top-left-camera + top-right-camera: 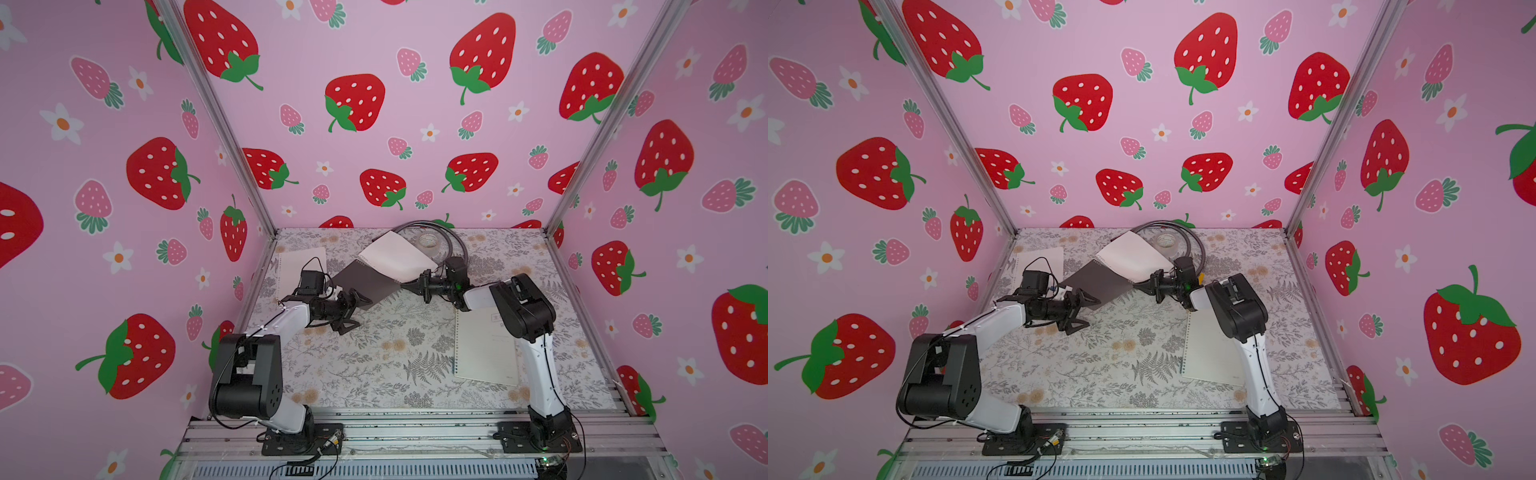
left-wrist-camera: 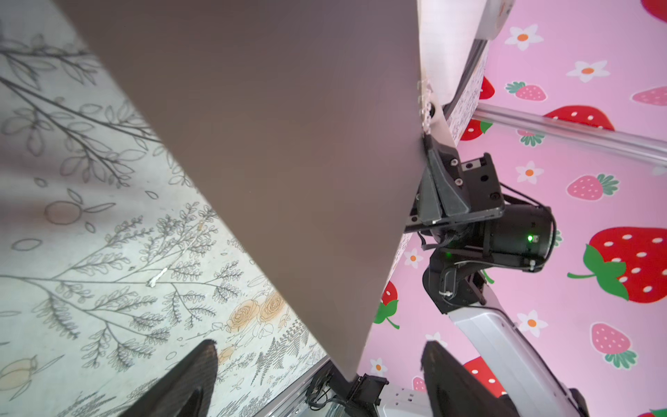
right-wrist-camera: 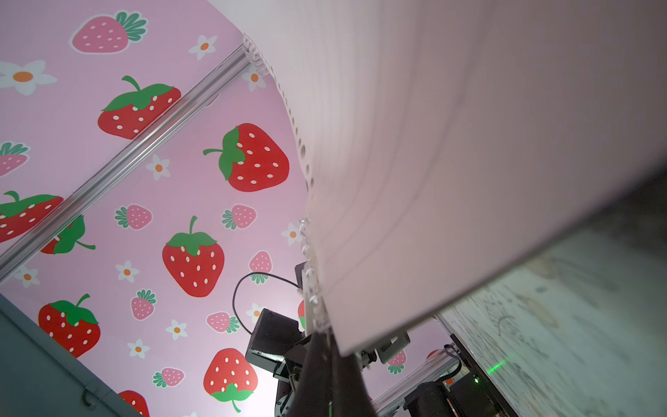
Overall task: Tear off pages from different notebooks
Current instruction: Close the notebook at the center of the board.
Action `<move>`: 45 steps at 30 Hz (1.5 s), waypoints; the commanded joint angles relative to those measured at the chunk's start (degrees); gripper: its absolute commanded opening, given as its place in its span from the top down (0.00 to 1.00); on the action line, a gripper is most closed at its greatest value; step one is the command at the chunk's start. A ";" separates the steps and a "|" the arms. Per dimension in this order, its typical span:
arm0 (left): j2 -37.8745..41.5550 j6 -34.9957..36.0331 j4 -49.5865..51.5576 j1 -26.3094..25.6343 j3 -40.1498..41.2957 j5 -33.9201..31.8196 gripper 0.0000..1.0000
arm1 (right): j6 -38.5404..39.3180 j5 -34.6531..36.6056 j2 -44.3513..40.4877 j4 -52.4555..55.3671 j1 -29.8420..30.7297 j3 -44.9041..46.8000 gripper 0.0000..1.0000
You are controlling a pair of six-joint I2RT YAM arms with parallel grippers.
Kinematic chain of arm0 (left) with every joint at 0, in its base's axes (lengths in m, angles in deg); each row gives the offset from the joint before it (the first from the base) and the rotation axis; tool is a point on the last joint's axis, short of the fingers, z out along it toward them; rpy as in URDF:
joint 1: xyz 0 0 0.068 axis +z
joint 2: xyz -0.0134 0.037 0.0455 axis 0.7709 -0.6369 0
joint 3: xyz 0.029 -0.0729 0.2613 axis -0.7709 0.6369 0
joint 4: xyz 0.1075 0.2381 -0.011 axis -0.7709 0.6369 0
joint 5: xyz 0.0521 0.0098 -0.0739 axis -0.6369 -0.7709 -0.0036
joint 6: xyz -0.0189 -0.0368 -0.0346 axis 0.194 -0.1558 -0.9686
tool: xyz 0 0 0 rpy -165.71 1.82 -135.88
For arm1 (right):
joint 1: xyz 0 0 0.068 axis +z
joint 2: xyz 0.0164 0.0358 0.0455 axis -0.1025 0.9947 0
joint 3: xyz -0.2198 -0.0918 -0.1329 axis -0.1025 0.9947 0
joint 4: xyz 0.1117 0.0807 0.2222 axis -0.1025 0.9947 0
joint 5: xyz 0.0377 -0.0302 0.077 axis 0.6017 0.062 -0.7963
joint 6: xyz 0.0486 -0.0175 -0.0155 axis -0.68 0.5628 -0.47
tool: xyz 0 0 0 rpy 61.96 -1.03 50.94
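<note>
Where the right fingers pinch shut on a corner of the dark notebook by its spiral, you have it lifted over the far middle of the table. The cover hangs down and its white pages fan upward.

The left fingers are spread wide beside the cover's low corner; contact there cannot be told.

Count: two notebooks, one loose page, one tape roll.
- The whitish notebook lies flat at the near right, its far end hidden under the right arm and its label too small to read.
- The loose page lies at the far left corner, partly covered by the left wrist.
- The tape roll sits at the far edge.
</note>
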 commanded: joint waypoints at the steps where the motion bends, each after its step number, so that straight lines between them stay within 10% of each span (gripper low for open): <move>1: -1.81 -1.91 -4.32 0.45 -0.25 -1.30 0.15 | -3.79 2.82 1.78 0.42 0.26 1.45 1.00; 22: -10.83 1.90 -4.17 -0.26 -10.79 -14.36 1.00 | -2.07 0.61 -2.81 0.27 2.88 10.83 1.00; 27: -9.55 4.91 -1.87 -1.41 -12.09 -15.37 1.00 | -1.46 -0.83 -3.57 2.64 3.18 11.29 1.00; 31: -7.18 10.18 6.11 -2.43 -15.89 -19.36 1.00 | 5.46 -1.26 -7.00 16.09 2.72 11.03 0.45; 33: -5.82 13.04 11.93 -2.57 -18.32 -22.58 1.00 | 12.00 0.42 -10.42 27.75 1.92 10.73 0.35; 45: 0.10 28.54 42.82 -2.77 -26.77 -31.53 1.00 | 39.53 13.03 -17.50 71.21 -1.65 -4.55 0.40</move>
